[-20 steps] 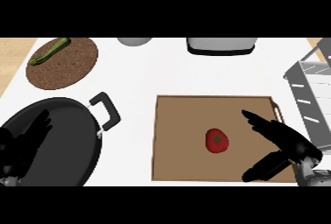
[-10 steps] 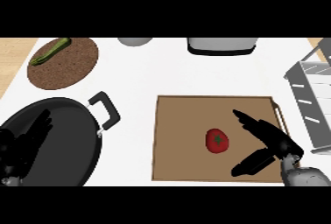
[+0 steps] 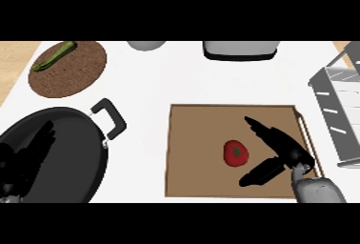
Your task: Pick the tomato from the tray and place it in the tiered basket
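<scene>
1. The tomato (image 3: 236, 152) likely handles as a light, rounded thing with smooth, slippery skin and a soft body. It should roll if nudged from one side and bruise if squeezed hard.
2. The best hold is probably across its widest part, with fingers on the far side and thumb on the near side. That way it is cradled rather than pinched at the top.
3. It looks bright red and slightly taller than wide, with a small dark green stem scar facing up at its middle.
4. It sits on the brown tray (image 3: 197, 143), at about the tray's middle and apart from every rim.
5. The right hand (image 3: 287, 151) is over the right part of the tray, spread wide. Its fingers reach toward the far left and its thumb juts out on the near side, so the tomato lies just left of the gap between them. It seems not to touch the tomato, though the steep view makes height hard to judge.
6. The tiered basket (image 3: 339, 119) stands at the right edge of the bench (image 3: 183, 86), just beside the tray, so the carry should be short.
7. The left hand (image 3: 29, 155) rests with relaxed fingers over the black pan (image 3: 77, 143) at the near left.
</scene>
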You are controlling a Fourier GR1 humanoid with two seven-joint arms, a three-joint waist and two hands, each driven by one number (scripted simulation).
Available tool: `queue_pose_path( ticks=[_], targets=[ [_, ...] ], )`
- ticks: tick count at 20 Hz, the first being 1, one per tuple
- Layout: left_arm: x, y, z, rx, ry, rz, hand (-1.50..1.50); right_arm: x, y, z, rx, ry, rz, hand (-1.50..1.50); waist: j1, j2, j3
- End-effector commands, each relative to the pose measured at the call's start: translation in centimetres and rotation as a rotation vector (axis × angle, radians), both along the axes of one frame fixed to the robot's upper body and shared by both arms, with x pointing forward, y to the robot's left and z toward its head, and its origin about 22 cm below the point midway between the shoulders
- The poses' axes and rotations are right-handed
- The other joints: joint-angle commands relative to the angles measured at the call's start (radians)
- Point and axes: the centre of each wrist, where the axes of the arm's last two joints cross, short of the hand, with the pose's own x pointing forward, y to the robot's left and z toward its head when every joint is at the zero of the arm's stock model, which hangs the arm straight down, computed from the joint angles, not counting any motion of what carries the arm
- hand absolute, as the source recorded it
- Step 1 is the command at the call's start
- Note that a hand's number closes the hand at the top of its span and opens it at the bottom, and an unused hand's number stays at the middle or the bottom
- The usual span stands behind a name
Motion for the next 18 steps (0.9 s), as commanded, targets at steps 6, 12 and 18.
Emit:
queue_pose_path(
  ticks=[6,12,18],
  targets=[
    [0.5,-0.8,0.5,-0.012,0.008,0.002,0.00,-0.2,0.0,-3.4,0.010,0.037,0.014,-1.50,0.001,0.005,-0.002],
    [1.3,1.7,0.5,-0.017,0.014,0.014,0.00,0.9,2.9,-3.5,0.055,0.046,0.071,-1.50,0.001,0.007,-0.002],
    [-0.3,-2.4,-1.0,-0.016,0.004,-0.012,0.00,-1.4,3.4,-4.4,0.062,-0.139,0.058,1.50,0.001,0.005,-0.002]
  ],
)
